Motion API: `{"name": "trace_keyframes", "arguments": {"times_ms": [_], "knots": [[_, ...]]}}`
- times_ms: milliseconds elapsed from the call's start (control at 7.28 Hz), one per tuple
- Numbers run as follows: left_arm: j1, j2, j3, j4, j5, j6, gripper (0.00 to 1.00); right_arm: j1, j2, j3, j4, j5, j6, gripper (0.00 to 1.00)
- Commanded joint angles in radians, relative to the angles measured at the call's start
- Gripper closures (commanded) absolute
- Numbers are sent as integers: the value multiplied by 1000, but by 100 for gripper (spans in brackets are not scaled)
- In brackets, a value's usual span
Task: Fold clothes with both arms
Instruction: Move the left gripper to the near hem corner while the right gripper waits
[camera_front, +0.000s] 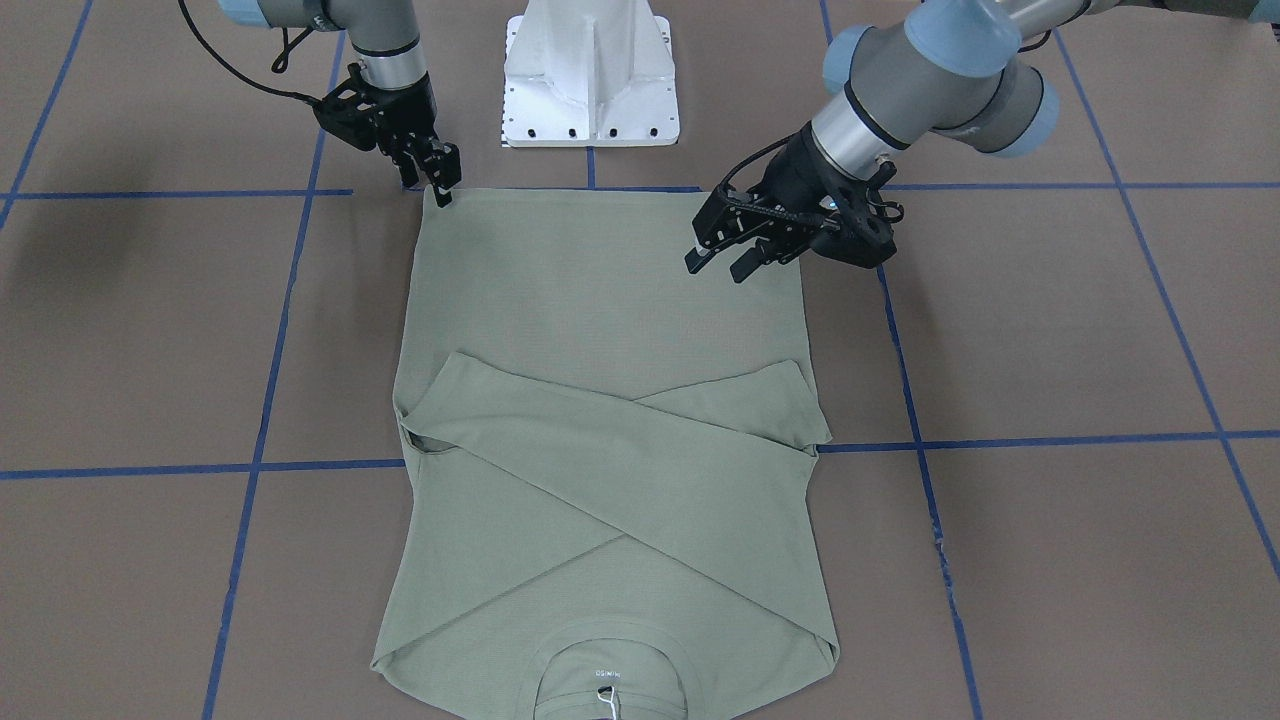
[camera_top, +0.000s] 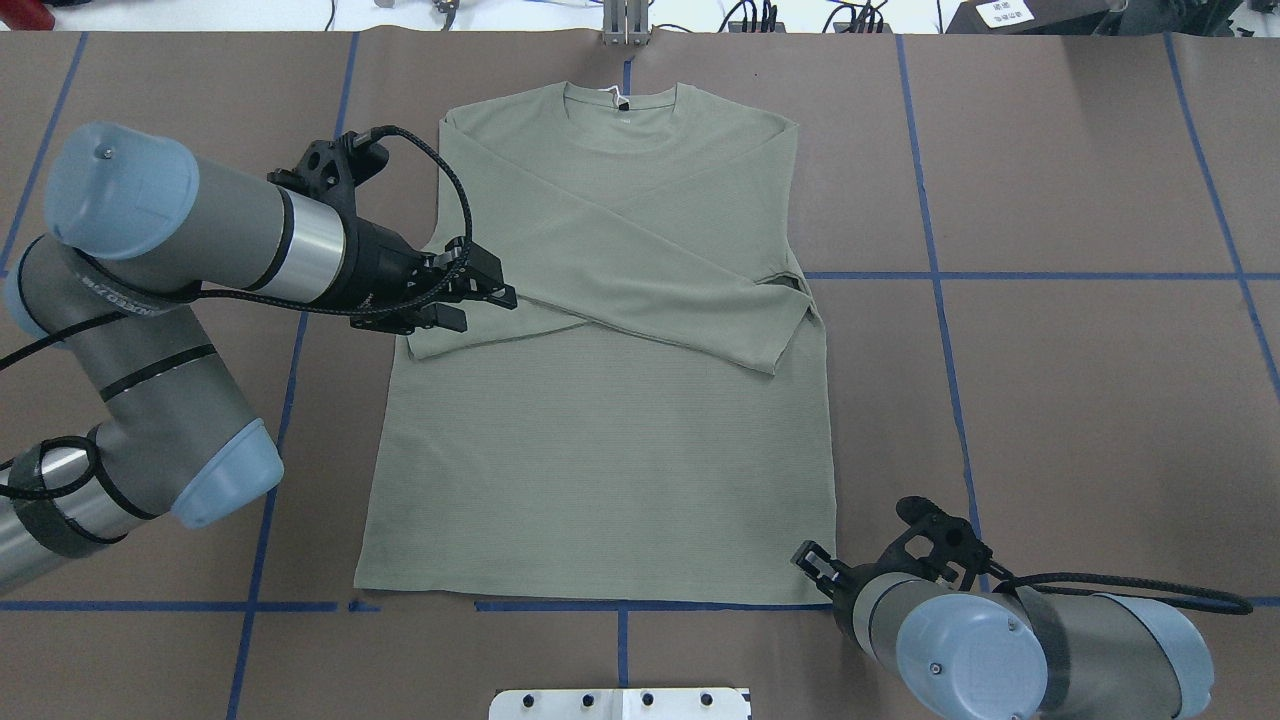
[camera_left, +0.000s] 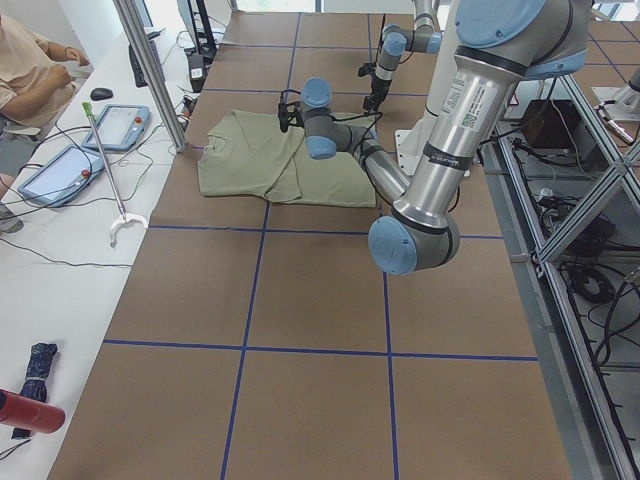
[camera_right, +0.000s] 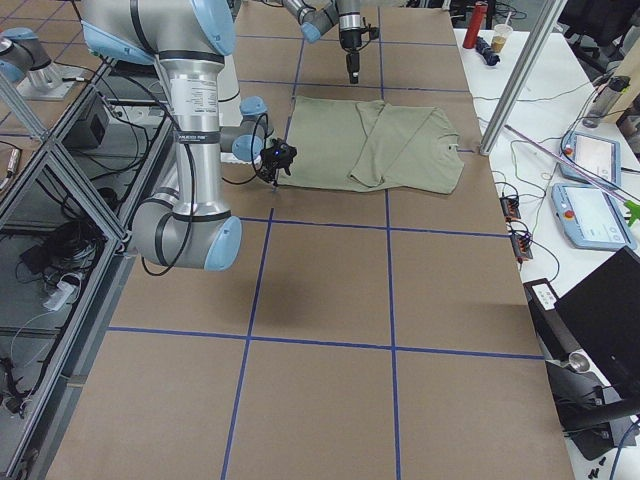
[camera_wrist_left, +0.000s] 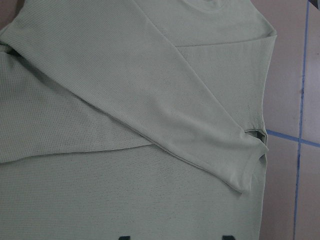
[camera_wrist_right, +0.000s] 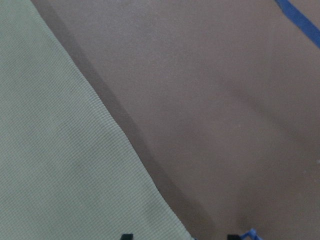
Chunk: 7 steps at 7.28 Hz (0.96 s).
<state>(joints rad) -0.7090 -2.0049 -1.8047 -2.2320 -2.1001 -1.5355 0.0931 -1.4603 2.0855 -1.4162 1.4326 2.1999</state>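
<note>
The pale sage-green shirt lies flat on the brown table, neck away from the robot, with both long sleeves crossed over the chest. My left gripper is open and empty, hovering over the shirt's edge by a folded sleeve cuff; it also shows in the front view. My right gripper is open, low at the hem corner nearest the robot. The right wrist view shows the shirt's side edge running between the spread fingertips. The left wrist view shows the crossed sleeves.
The white pedestal base stands just behind the hem. Blue tape lines grid the brown table. An operator, tablets and cables sit on the white bench beyond the shirt's neck end.
</note>
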Motion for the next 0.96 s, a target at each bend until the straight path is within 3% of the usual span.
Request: {"name": "trace_keyframes", "arguments": {"times_ms": [0,412,549,687,824], "knots": [[-1,0,1,0,0,0,31,-3,1,-1,0,15,1,33],[-3,0,1,0,0,0,31,-13,2,-7,5,17,1,35],[-1,5,-1,0,0,0,31,-12,3,-5,5,17,1,59],[-3,5,-2,0,0,-1,31,-12,3,-1,5,19,1,100],[-3,5,-2,0,0,-2,31,-10,5,-4,8,40,1,100]]}}
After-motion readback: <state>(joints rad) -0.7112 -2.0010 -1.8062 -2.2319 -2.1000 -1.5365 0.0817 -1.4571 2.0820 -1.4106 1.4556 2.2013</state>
